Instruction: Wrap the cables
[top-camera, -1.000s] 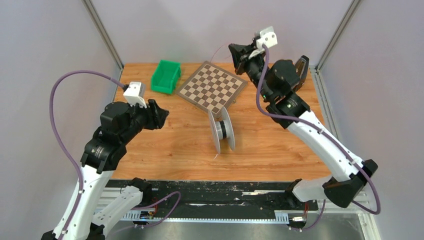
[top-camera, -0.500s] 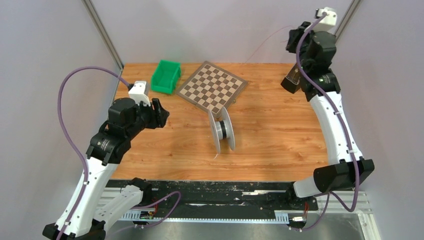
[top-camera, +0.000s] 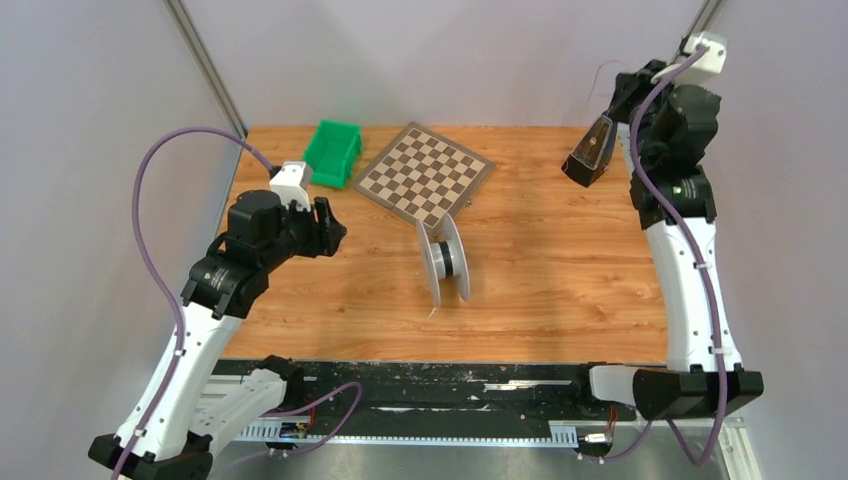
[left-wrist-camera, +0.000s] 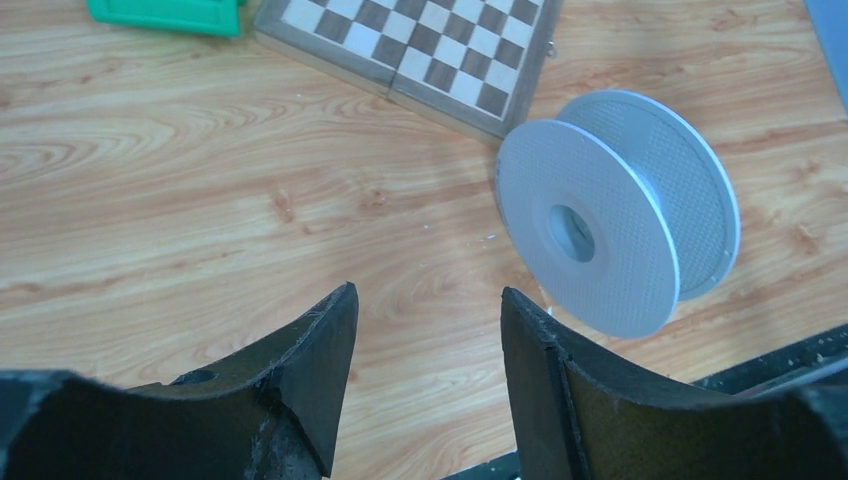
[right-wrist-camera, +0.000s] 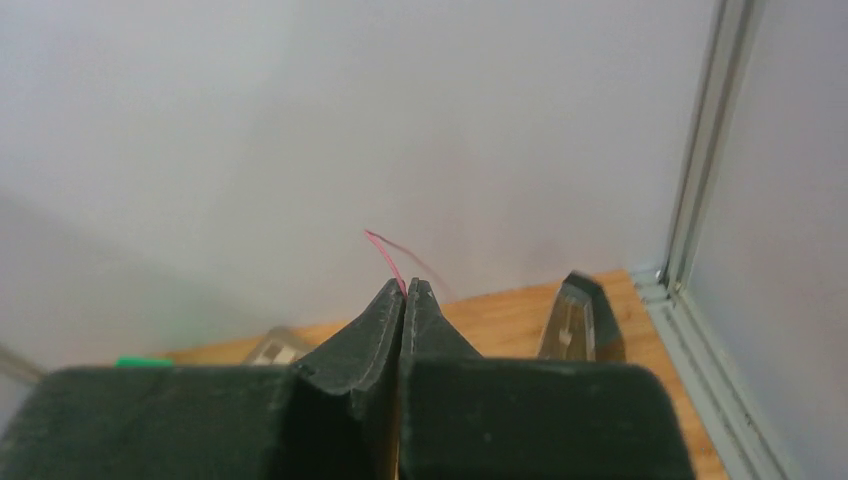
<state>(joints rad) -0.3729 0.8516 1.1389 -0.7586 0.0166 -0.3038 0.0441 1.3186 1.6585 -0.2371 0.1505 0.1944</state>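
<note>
A grey-white spool (top-camera: 446, 260) stands on its rims in the middle of the wooden table; it also shows in the left wrist view (left-wrist-camera: 615, 210) at the right. My left gripper (left-wrist-camera: 425, 330) is open and empty, well above the table to the left of the spool (top-camera: 330, 228). My right gripper (right-wrist-camera: 405, 290) is raised high at the back right corner (top-camera: 622, 85), shut on a thin pink cable (right-wrist-camera: 385, 255) whose short end sticks up from the fingertips. In the top view the cable (top-camera: 607, 70) is a faint line by the gripper.
A chessboard (top-camera: 424, 172) lies behind the spool, a green bin (top-camera: 333, 152) at the back left. A dark wedge-shaped metronome (top-camera: 589, 153) stands at the back right, below my right gripper. The metal frame post (right-wrist-camera: 700, 160) is close to my right gripper.
My right arm has swung from over the chessboard to the far right back corner, holding the cable. My left gripper has barely moved.
</note>
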